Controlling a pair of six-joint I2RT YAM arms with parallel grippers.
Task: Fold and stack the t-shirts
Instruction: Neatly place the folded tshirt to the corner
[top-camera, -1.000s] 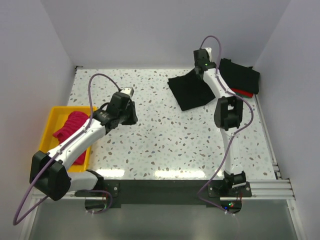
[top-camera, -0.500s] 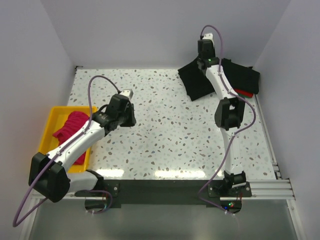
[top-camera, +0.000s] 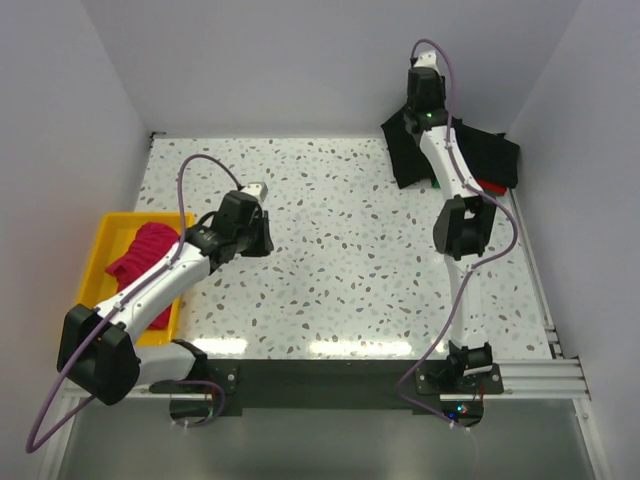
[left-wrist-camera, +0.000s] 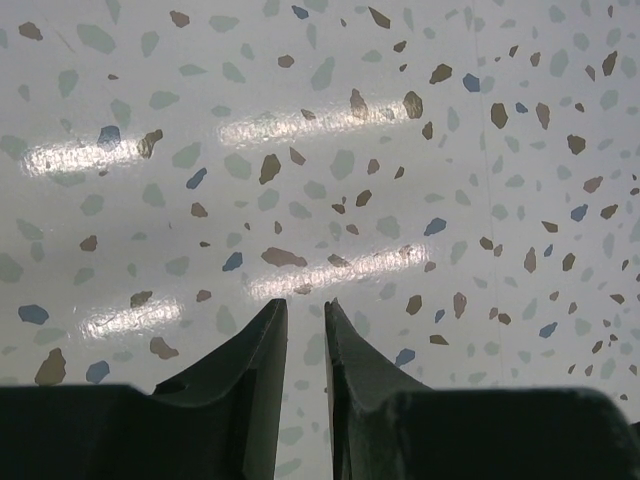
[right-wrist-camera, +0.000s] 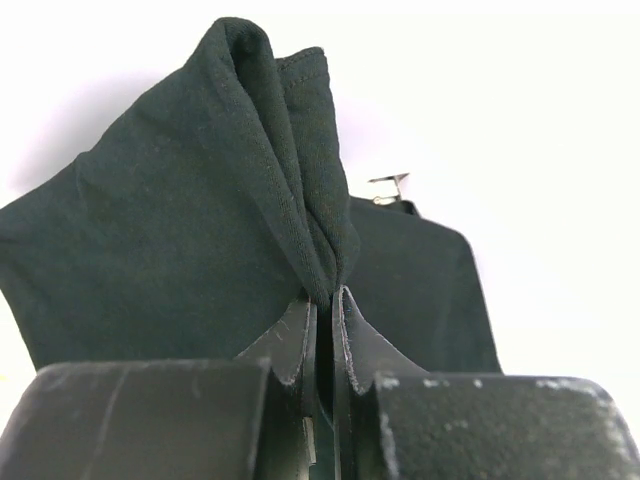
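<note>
My right gripper (top-camera: 421, 112) is shut on a folded black t-shirt (top-camera: 407, 152) and holds it lifted at the table's far right, beside the stack. In the right wrist view the black cloth (right-wrist-camera: 210, 210) is pinched between my fingers (right-wrist-camera: 322, 300). The stack at the far right shows a black shirt (top-camera: 485, 155) on top, with a red edge (top-camera: 489, 186) and a bit of green beneath. A magenta-pink shirt (top-camera: 140, 268) lies crumpled in the yellow tray (top-camera: 108, 232). My left gripper (top-camera: 258, 235) hovers empty over bare table, jaws almost together (left-wrist-camera: 304, 305).
The yellow tray stands at the table's left edge. White walls close in the back and both sides. The speckled tabletop (top-camera: 340, 260) lies between the arms. The right arm stretches upright along the right side.
My right gripper has carried the black shirt up and to the right, from just left of the stack back towards it. The left arm has barely moved.
</note>
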